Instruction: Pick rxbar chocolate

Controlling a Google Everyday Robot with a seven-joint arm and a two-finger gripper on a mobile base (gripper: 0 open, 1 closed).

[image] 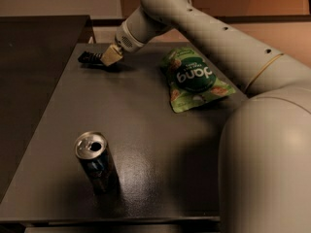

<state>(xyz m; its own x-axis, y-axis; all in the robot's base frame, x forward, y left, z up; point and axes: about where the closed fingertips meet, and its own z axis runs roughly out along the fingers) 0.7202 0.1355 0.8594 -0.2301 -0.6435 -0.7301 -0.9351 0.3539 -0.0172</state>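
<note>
Far across the table [146, 120] the hand [105, 57] meets the rxbar chocolate [89, 58], pinching it.

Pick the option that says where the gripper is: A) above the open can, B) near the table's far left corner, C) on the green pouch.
B: the gripper is low near the far left corner of the table, well apart from the can and the green pouch.
</note>
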